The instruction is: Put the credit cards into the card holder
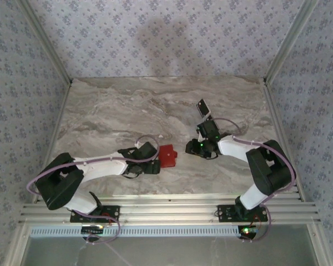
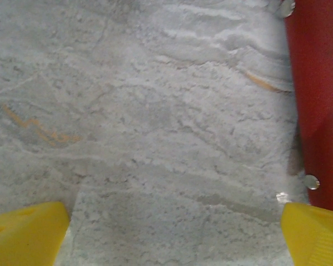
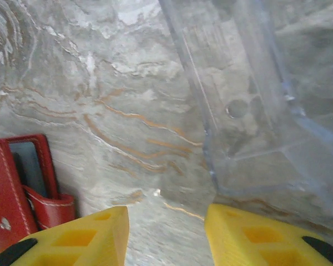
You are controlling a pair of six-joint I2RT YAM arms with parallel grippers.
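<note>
The red card holder (image 1: 167, 156) lies on the marble table mid-front. In the right wrist view the card holder (image 3: 11, 194) lies unfolded at lower left, with a dark grey panel (image 3: 28, 166) inside its stitched frame; I cannot tell whether that panel is a card. One glossy black credit card (image 1: 203, 107) stands tilted further back. My left gripper (image 1: 157, 162) is low and wide open just left of the holder, whose red edge (image 2: 319, 100) runs beside the right fingertip (image 2: 313, 233). My right gripper (image 1: 193, 148) hangs to the holder's right, jaws (image 3: 166, 233) open over bare marble.
A clear plastic stand (image 3: 255, 111) sits just beyond my right fingers, under the black card. Patterned walls with metal rails enclose the table on three sides. Bare marble (image 1: 111, 116) stretches left and back.
</note>
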